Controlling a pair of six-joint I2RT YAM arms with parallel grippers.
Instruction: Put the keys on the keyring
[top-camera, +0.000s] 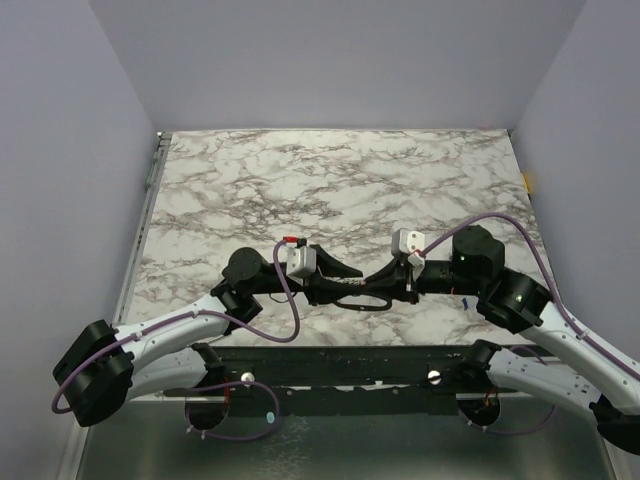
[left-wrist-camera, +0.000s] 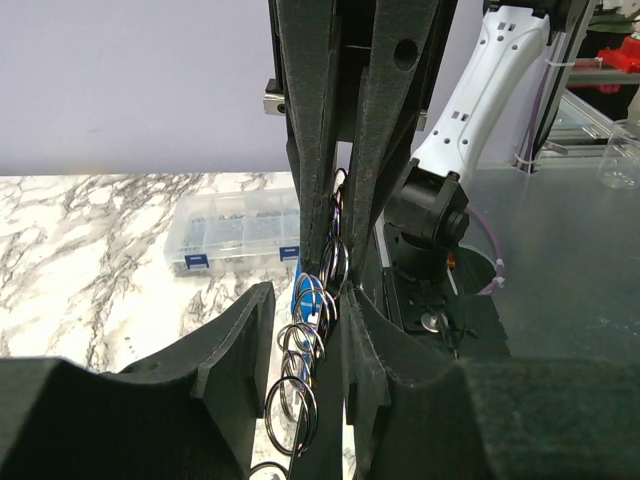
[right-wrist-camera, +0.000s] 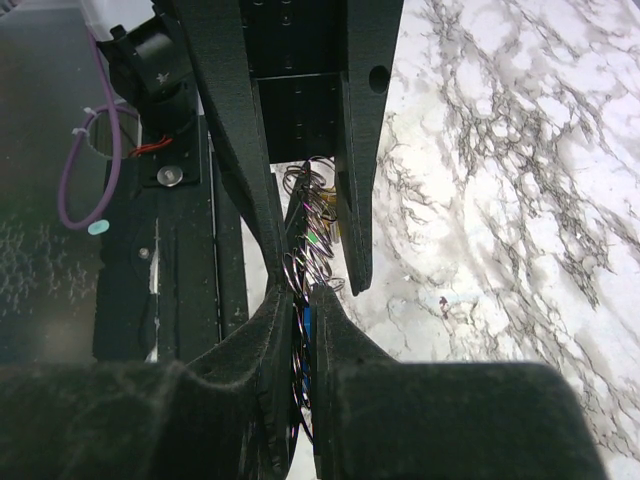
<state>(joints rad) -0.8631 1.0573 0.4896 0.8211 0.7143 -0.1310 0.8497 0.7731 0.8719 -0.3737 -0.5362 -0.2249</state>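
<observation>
The right claw has its two black foam-faced fingers pressed together, pinching the keyring, a string of thin silvery metal loops. The string runs out from this pinch toward the opposing left claw. The left claw's broad black fingers stand spread, with the loops lying in the gap between them. It cannot be told whether either pad touches the loops.

A small blue-headed metal key sits among the loops, just beside the right claw's tips. A green patch shows farther along the string, too small to identify.

The two claws meet tip to tip, the left one from the left and the right one from the right. They are over the near middle of the white-and-grey marble-patterned table, close to its near edge. A clear plastic compartment box with blue latches lies on marbled surface beyond the claws in the left wrist view. Purple cables loop along both white arms.
</observation>
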